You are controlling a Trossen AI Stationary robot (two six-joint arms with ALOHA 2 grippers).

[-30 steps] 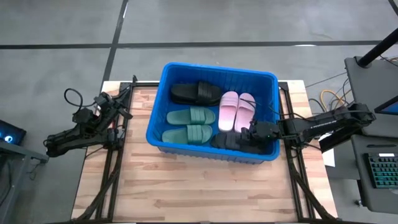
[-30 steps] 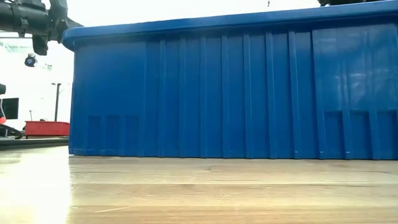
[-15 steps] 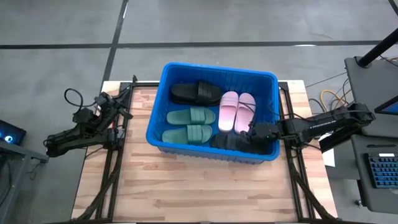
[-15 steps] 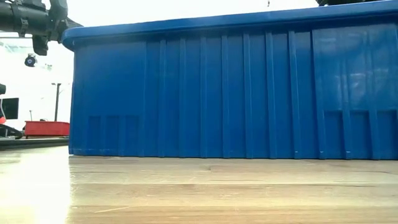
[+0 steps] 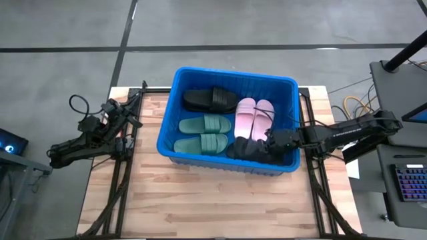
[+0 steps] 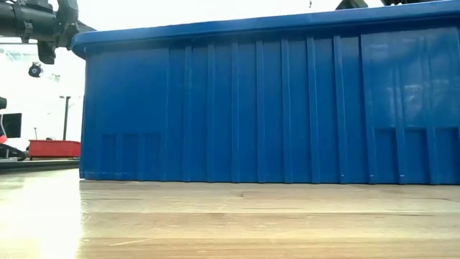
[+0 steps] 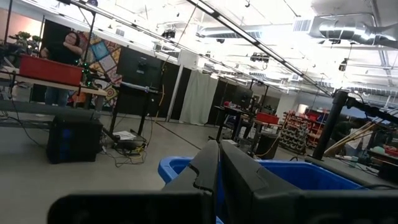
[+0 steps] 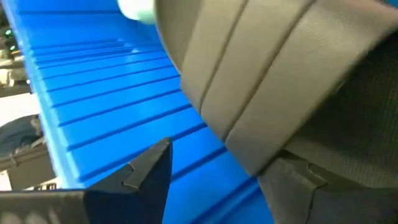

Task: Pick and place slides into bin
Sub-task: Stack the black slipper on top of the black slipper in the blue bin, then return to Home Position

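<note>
The blue bin (image 5: 175, 107) sits on the wooden surface (image 5: 200, 207), toward its far half, and all the slides I can see are lying inside it. A black slide (image 5: 210, 99) lies along the far wall. Nearer, the dark green pair (image 5: 203, 133) lies side by side on the left of the floor of the bin, and the pink pair (image 5: 253, 117) sits next to them on the right. Another black slide (image 5: 245, 149) rests in the near right corner, against the front wall.

The right gripper (image 5: 270, 143) reaches in over the right rim and is down at that corner slide. In the right wrist view its fingers (image 8: 146, 171) stand spread apart, with the grey-black strap of the slide just ahead of them and the ribbed blue wall behind; nothing is clamped.

The left gripper (image 5: 132, 103) waits above the left edge of the surface, well apart from the bin, its fingers pressed together and holding nothing.
</note>
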